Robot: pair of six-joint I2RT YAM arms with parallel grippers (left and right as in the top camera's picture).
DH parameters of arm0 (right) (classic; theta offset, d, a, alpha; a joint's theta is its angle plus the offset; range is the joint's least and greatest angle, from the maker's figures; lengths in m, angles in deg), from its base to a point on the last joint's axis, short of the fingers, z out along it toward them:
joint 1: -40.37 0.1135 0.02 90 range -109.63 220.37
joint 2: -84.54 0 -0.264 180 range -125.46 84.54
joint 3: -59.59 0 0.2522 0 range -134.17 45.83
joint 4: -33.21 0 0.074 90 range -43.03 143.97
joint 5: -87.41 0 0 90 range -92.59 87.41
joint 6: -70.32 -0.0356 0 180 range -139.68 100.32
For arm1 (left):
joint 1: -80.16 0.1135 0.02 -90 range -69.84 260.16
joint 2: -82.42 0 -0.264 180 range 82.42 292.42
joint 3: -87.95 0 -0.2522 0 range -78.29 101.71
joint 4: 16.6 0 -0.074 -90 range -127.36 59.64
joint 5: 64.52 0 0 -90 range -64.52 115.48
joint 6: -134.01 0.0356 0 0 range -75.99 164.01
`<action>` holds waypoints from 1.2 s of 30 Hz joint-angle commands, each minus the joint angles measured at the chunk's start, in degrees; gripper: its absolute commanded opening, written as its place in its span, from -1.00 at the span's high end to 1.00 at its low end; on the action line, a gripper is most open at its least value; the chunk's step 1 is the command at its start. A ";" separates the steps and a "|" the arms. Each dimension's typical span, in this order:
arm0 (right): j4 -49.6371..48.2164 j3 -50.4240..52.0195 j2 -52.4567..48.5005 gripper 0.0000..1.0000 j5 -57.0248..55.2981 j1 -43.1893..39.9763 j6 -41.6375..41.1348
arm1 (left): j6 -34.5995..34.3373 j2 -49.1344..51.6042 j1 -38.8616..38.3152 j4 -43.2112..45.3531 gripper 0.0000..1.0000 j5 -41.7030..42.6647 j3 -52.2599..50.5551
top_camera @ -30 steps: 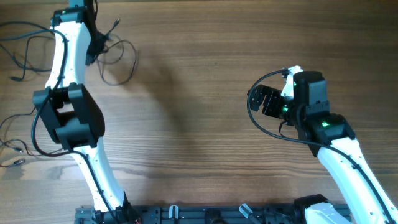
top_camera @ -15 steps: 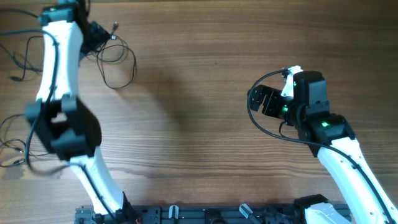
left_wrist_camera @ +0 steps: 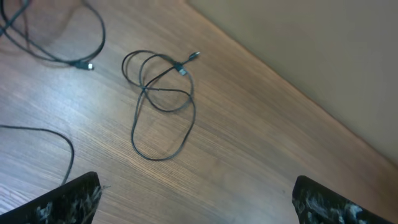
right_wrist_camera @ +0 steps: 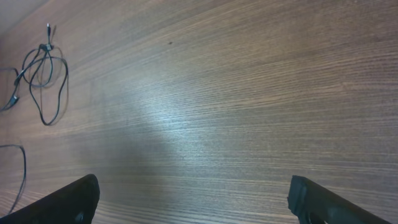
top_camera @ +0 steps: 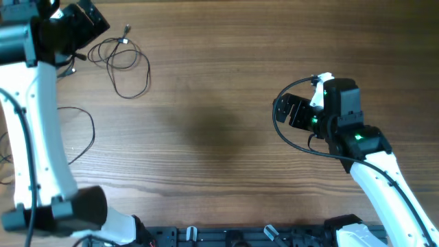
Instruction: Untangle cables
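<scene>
Left gripper (left_wrist_camera: 198,200) spread, cables (left_wrist_camera: 144,92) looped, seemingly elongated toward it.

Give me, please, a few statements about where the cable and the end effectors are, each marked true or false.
1. The looped cable lies loose on the table, with no end effector touching it. True.
2. The right end effector is shut on a cable. False: it is open and empty, far from the looped cable.
3. The left end effector is open. True.
4. The looped cable lies on the robot's right side of the table. False: it lies on the left side, near the left end effector.
</scene>
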 commanded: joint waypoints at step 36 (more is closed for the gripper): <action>-0.09 -0.61 -0.46 -0.99 -1.18 -0.24 -0.24 | -1.14 -72.81 -1.03 -6.78 -1.00 1.70 -56.65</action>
